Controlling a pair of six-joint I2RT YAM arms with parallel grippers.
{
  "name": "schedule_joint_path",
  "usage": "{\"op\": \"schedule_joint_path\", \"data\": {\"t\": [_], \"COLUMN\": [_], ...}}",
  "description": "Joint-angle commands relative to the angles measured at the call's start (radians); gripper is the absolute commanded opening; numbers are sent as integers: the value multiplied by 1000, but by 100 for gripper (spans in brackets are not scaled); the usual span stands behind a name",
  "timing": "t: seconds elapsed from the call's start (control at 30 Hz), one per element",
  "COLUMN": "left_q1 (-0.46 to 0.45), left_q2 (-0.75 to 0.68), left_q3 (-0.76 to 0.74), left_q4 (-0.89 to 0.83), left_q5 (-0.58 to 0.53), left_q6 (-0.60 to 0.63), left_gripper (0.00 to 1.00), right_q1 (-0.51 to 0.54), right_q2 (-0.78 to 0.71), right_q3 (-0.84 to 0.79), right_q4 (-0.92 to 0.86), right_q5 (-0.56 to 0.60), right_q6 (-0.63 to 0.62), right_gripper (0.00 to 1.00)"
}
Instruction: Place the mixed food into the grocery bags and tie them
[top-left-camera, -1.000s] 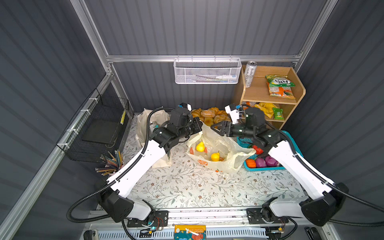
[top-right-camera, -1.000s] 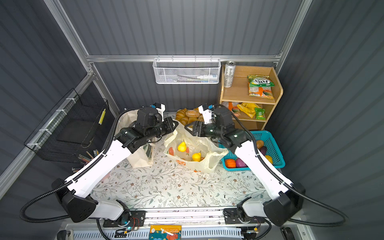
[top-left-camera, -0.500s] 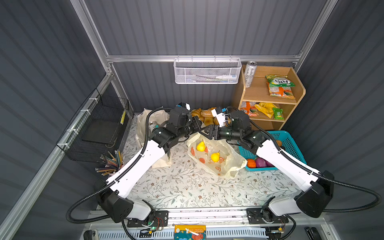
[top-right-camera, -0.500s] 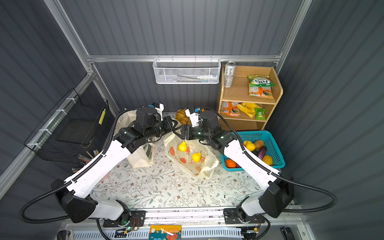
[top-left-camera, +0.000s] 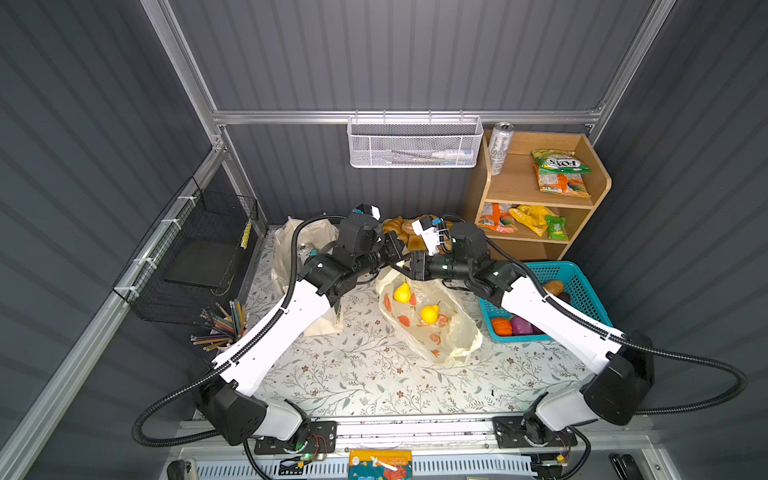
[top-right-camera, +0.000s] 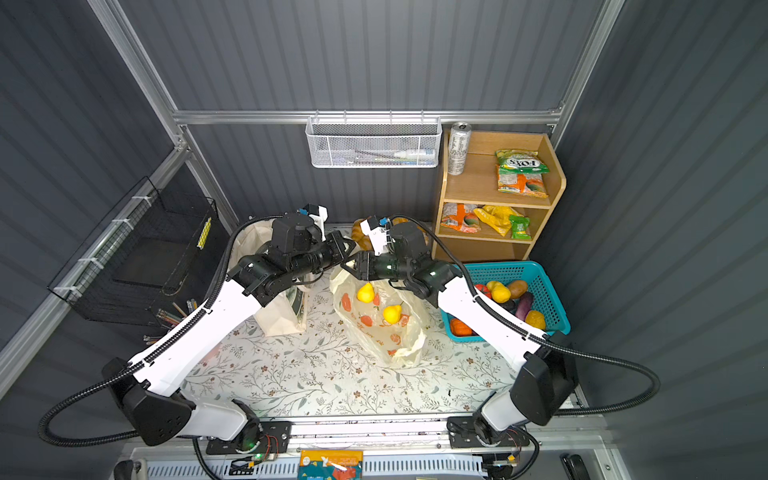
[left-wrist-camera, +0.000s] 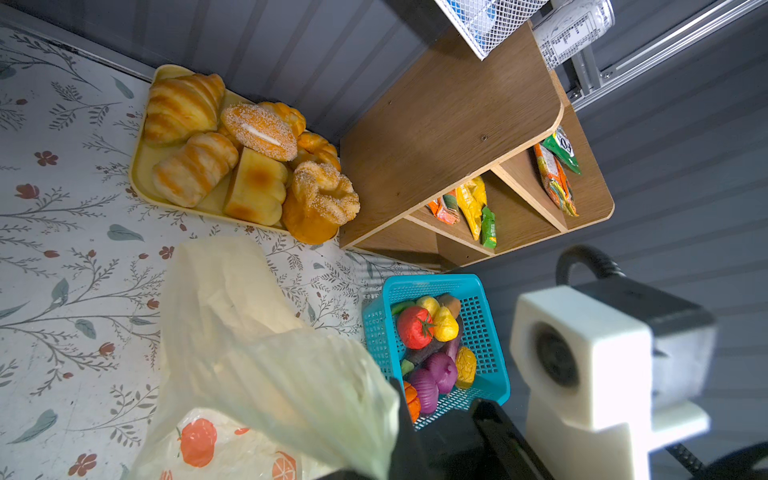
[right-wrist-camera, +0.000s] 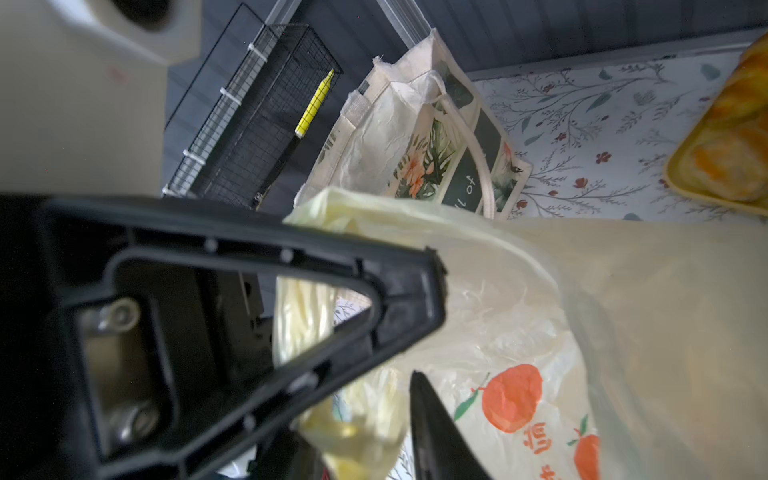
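While the left gripper (top-left-camera: 397, 254) is clamped on the raised top of the thin translucent pale-yellow plastic bag (top-left-camera: 449, 332), the right gripper (top-left-camera: 409, 266) straddles bunched plastic; whether it pinches is unclear. Orange-printed, the bag sags on the floral table (top-left-camera: 374, 374), two yellow toy fruits (top-left-camera: 401, 292) inside.
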Motion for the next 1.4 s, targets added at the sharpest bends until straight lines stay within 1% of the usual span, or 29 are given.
{"op": "schedule_joint_path", "data": {"t": [0.0,0.03,0.07,0.1,0.13,0.2,0.27,0.37,0.4,0.47,0.53,0.6,0.67,0.77,0.9,1.03,1.13,1.23,1.37], "left_q1": [-4,-5,-5,-5,-5,-4,-2,26,37,75,114,143,152,152,152,144,110,67,40], "left_q2": [-12,-12,-11,-10,-8,-6,-5,4,4,-5,-22,-44,-74,-115,-159,-150,-127,-99,-95], "left_q3": [4,1,2,1,4,19,61,163,187,227,232,208,160,64,-35,-37,-23,-23,-70], "left_q4": [3,5,5,3,0,-14,-51,-120,-137,-157,-169,-169,-160,-122,-68,-29,19,58,167], "left_q5": [16,17,20,22,29,21,-8,-19,-17,1,21,45,54,100,120,162,191,189,184], "left_q6": [-14,-14,-14,-14,-7,26,96,226,251,293,311,332,374,449,561,655,742,838,911], "left_gripper": [0,0,0,0,2,31,65,92,99,100,100,100,100,100,100,100,100,100,100], "right_q1": [3,3,4,4,3,2,-7,-29,-40,-66,-93,-120,-144,-170,-171,-167,-167,-168,-168], "right_q2": [20,24,25,23,18,4,-15,-37,-42,-53,-68,-78,-86,-84,-67,-71,-60,-41,-19], "right_q3": [44,46,46,45,42,37,33,38,43,49,49,62,82,134,244,331,389,430,461], "right_q4": [26,29,31,31,31,28,18,5,-3,-19,-14,-20,-32,-74,-188,-301,-385,-446,-496], "right_q5": [-6,-7,-7,-5,-4,8,17,13,11,1,-20,-47,-74,-140,-206,-229,-231,-218,-229], "right_q6": [1,3,5,6,3,-6,-15,-21,-22,-25,-19,-16,-18,-30,-74,-127,-174,-215,-247], "right_gripper": [16,9,0,0,0,0,0,0,0,0,0,0,0,0,0,0,0,0,0]}}
